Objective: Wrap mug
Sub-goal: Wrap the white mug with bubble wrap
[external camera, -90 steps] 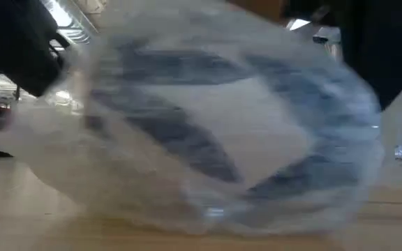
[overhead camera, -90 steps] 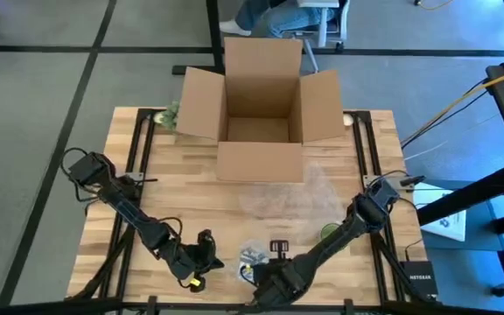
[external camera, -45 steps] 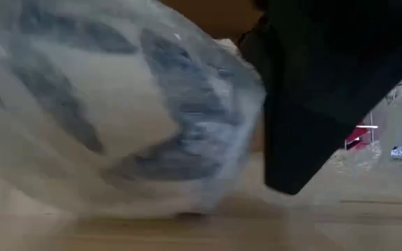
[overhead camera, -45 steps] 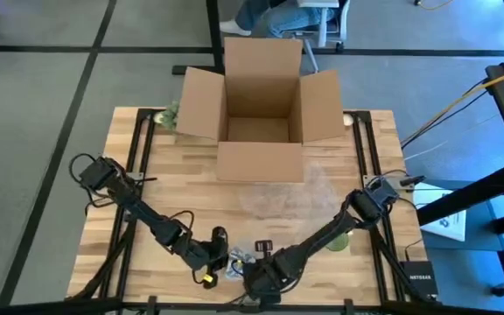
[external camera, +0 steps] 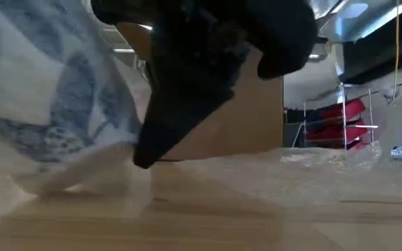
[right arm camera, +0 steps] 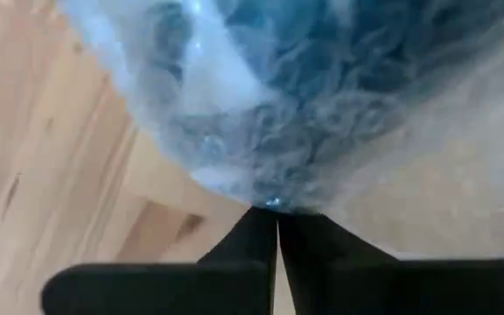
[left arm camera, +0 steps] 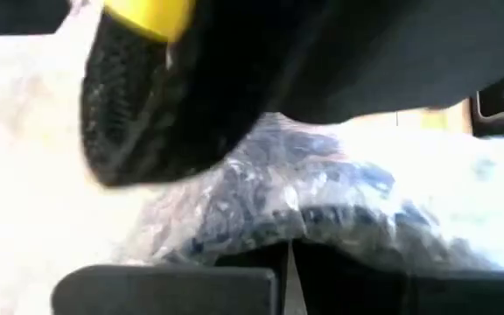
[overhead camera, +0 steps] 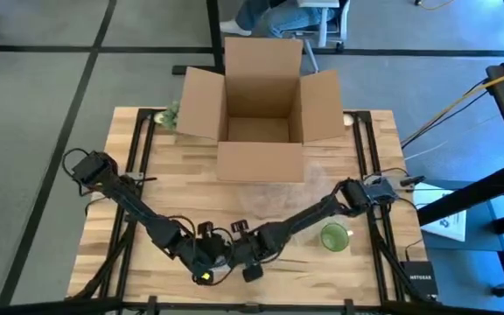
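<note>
Mug point(external camera: 40, 90), white with blue pattern, swathed in clear bubble wrap point(right arm camera: 261, 131); sits at table's near edge, centre-left, wrap trailing onto the wood.

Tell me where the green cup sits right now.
In the high view, the green cup stands on the table's right side near the front edge, just in front of the right arm and beside the loose bubble wrap sheet.
</note>
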Tool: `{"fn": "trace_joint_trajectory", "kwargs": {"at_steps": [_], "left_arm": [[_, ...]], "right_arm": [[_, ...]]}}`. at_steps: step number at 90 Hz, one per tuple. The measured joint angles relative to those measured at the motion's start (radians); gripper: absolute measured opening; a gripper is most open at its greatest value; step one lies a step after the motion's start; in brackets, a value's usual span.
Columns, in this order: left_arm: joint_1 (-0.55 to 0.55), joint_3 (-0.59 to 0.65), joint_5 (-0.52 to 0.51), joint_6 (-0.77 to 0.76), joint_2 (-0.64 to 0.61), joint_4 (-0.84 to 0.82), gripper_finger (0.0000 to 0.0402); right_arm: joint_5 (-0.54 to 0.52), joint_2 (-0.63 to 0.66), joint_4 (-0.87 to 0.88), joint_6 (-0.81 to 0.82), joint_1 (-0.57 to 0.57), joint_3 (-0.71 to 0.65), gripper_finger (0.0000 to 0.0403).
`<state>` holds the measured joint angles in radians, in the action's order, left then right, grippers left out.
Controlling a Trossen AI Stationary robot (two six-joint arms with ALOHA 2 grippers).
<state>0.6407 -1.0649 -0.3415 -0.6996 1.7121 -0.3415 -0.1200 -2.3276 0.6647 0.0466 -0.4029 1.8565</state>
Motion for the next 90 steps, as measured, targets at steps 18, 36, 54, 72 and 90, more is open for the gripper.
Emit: {"fn": "trace_joint_trajectory", "kwargs": {"at_steps": [18,36,54,72,90], "left_arm": [[-0.026,0.0,0.002,0.0,-0.003,-0.001,0.0],[-0.027,0.001,0.005,0.017,-0.003,0.044,0.0],[-0.027,0.003,0.008,0.056,-0.002,0.125,0.0],[-0.036,0.003,0.005,0.116,-0.002,0.174,0.0],[-0.06,-0.002,0.011,0.133,-0.012,0.158,0.0]], "right_arm": [[-0.008,0.066,0.192,-0.029,0.015,0.0,0.0],[0.036,0.097,0.136,0.025,-0.039,-0.001,0.0],[-0.061,0.086,-0.181,0.048,-0.107,-0.103,0.0],[-0.114,0.086,-0.337,0.132,-0.091,-0.26,0.0],[-0.123,0.083,-0.377,0.161,-0.094,-0.298,0.0]]}}
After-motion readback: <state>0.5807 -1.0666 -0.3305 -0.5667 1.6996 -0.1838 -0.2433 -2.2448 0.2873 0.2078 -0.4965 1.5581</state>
